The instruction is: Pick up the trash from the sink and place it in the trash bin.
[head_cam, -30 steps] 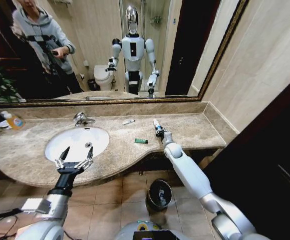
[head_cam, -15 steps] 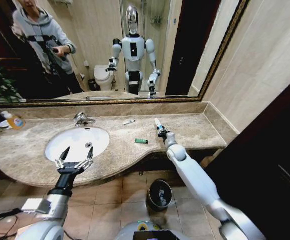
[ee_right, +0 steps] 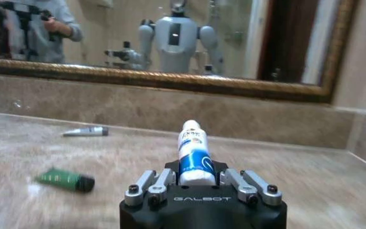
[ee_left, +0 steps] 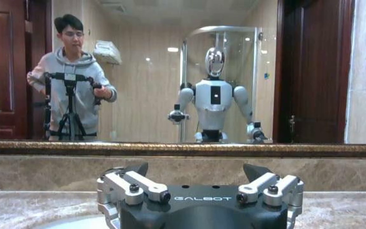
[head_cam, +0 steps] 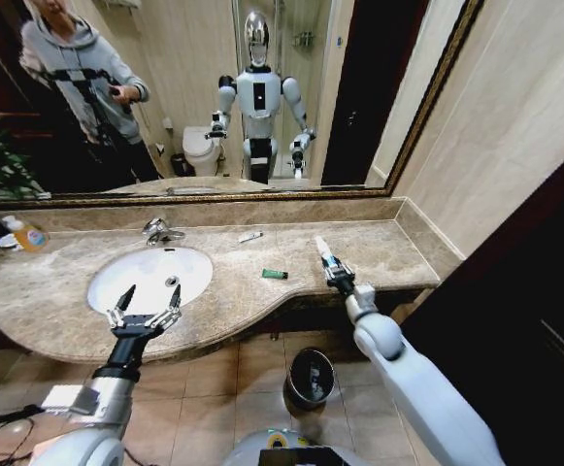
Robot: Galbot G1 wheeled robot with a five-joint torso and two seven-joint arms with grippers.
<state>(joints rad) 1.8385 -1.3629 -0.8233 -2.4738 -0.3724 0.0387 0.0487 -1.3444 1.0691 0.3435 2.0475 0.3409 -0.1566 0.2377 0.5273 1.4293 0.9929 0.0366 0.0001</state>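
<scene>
White and blue, the tube (ee_right: 192,153) is pointing at the counter's back edge, right gripper (ee_right: 196,182) clamping its base, left gripper (head_cam: 146,311) gaping.

- The head view looks forward and down from high above the beige-brown marble table (head_cam: 58,282), taking in the white oval sink (head_cam: 150,277), the small round black trash bin (head_cam: 311,377) on the tiled floor below, and the wide gold-framed wall mirror (head_cam: 194,107).
- The left wrist view sits low, just behind the left gripper (ee_left: 199,183), facing level toward the mirror (ee_left: 170,71).
- The right wrist view sits just behind the right gripper (ee_right: 199,179), looking along the table (ee_right: 310,171) toward the mirror (ee_right: 106,38).
- All three views share the mirror; the head and right wrist views share the green packet (head_cam: 275,274) (ee_right: 65,179).
</scene>
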